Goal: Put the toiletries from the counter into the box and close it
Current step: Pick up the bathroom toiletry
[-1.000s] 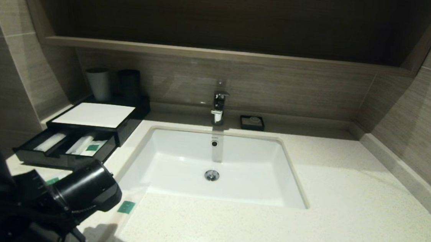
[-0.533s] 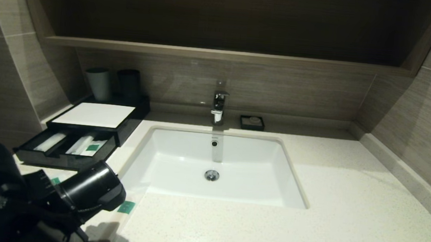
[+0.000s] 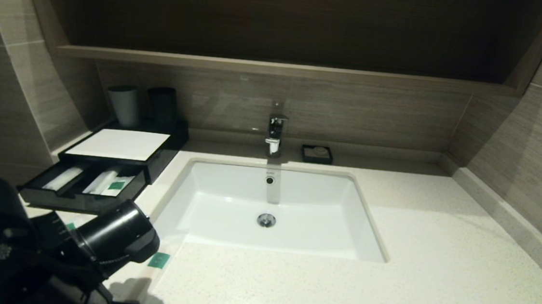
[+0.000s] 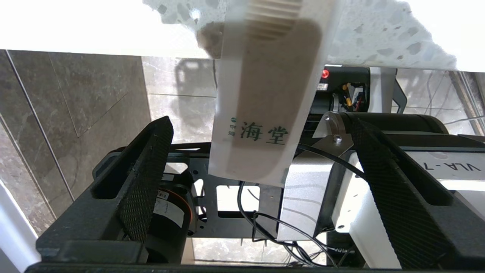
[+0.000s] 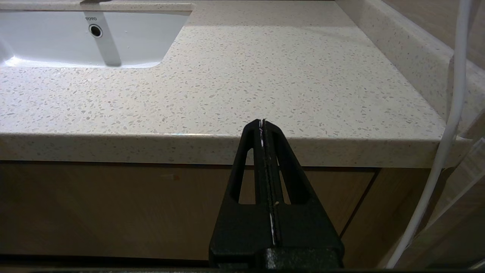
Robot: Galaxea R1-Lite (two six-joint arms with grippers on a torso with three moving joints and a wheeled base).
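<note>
Head view: black box [image 3: 121, 146] with white top panel at middle left of the frame, on the tabletop [image 3: 387, 277] beside the white sink [image 3: 271, 210]; front drawer [image 3: 79, 187] pulled out, two long white packets and one green-labelled sachet [image 3: 116, 185] lying inside. Behind the box, two cups [image 3: 141, 105]; small black soap dish [image 3: 317, 153] to the right of the tap [image 3: 275, 133]. Left arm at lower left of the frame, covering the near tabletop edge; two green labels visible just beside it, one at [image 3: 159, 259].

Left wrist view: left hand [image 4: 257, 167] spread wide, fingers [image 4: 146, 170] well apart on either side of a flat packet [image 4: 265, 113] printed with green characters; packet overhanging the tabletop edge at the top of the frame, touching neither finger.

Right wrist view: right hand [image 5: 264, 127] pressed together, empty, parked below and in front of the tabletop edge, at lower centre of the frame; sink at upper left.
</note>
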